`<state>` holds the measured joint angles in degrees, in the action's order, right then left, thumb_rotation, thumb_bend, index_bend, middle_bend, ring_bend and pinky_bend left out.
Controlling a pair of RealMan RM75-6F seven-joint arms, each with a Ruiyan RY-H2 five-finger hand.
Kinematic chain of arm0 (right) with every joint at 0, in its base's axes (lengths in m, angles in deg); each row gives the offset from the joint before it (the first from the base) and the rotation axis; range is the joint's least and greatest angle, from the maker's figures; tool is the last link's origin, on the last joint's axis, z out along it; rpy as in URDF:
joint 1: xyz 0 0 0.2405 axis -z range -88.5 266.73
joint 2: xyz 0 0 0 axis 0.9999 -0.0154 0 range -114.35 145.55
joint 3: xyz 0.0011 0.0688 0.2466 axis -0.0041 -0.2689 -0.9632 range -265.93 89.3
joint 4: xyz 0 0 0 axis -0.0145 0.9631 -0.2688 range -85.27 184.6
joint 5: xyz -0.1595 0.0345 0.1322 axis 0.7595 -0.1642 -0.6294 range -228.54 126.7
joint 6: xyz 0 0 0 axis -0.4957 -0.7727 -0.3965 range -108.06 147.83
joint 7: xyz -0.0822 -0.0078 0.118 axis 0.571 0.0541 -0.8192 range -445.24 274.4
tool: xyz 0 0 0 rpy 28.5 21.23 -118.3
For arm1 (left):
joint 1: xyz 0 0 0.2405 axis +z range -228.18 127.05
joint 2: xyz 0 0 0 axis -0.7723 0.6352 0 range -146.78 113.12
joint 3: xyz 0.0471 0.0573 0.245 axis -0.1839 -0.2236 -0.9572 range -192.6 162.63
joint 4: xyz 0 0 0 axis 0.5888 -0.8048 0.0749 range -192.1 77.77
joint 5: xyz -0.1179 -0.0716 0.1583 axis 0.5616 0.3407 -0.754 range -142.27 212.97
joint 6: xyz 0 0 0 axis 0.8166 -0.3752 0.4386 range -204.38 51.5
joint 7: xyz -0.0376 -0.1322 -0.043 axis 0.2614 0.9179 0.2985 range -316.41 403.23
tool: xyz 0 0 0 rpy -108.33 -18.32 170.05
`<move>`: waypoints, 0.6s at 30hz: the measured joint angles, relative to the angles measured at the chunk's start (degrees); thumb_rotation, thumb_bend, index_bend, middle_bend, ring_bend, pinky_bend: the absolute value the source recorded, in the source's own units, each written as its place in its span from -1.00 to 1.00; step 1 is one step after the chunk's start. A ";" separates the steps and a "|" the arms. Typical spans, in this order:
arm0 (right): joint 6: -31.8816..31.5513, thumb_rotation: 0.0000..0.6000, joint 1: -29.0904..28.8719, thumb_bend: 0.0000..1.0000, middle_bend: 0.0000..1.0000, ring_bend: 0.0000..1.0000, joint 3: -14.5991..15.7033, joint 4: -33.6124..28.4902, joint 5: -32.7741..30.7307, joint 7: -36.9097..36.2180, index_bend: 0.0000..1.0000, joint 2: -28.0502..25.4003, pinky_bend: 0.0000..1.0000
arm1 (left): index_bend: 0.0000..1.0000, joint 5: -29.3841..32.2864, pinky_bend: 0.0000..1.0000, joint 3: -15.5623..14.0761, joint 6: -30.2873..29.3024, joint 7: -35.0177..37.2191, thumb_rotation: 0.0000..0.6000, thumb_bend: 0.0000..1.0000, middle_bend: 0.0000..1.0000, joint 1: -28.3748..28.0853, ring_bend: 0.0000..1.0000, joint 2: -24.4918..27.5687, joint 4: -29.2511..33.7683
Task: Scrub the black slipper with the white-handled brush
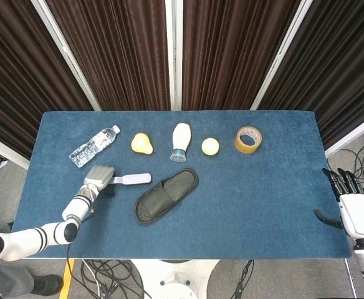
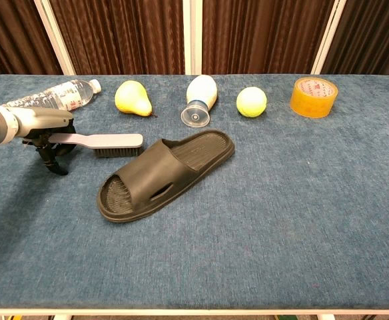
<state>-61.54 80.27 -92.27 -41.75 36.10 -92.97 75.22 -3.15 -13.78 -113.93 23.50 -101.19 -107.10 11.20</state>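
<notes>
The black slipper [image 1: 166, 195] [image 2: 162, 173] lies sole down near the middle of the blue table, toe toward the front left. Just left of it is the white-handled brush [image 1: 129, 179] [image 2: 102, 141], bristles down. My left hand [image 1: 99, 177] [image 2: 40, 131] grips the end of the brush handle, fingers curled under it. My right hand [image 1: 350, 208] hangs off the table's right edge in the head view, fingers spread, holding nothing. The chest view does not show it.
Along the back stand a plastic water bottle [image 1: 93, 146] [image 2: 51, 95], a yellow pear [image 1: 141, 143] [image 2: 132, 97], a white bottle lying on its side [image 1: 181, 141] [image 2: 200, 99], a yellow ball [image 1: 210, 146] [image 2: 251, 101] and a roll of brown tape [image 1: 248, 139] [image 2: 313, 96].
</notes>
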 measured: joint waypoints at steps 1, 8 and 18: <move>0.07 1.00 0.00 -0.82 -0.77 -0.99 0.00 0.01 -0.06 0.03 -1.00 0.01 -0.94 | 0.81 -0.19 0.88 0.14 -0.09 0.36 1.00 -0.35 0.93 0.20 0.71 -0.12 -0.19; 0.19 1.00 -0.06 -0.82 -0.77 -0.99 0.01 -0.31 -0.01 0.47 -1.00 0.03 -0.94 | 1.00 -5.08 1.00 1.78 -3.38 5.03 1.00 -0.09 1.00 2.63 0.91 -1.29 -1.47; 0.40 1.00 -0.38 -0.82 -0.77 -0.99 0.15 -1.57 0.83 1.78 -1.00 -0.42 -0.94 | 1.00 -22.62 1.00 4.34 -15.38 22.24 1.00 0.13 1.00 8.64 1.00 -2.33 -3.61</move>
<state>-61.14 79.89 -92.12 -43.32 36.93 -91.20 74.81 -25.76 -9.44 -129.31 45.74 -92.55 -109.43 7.59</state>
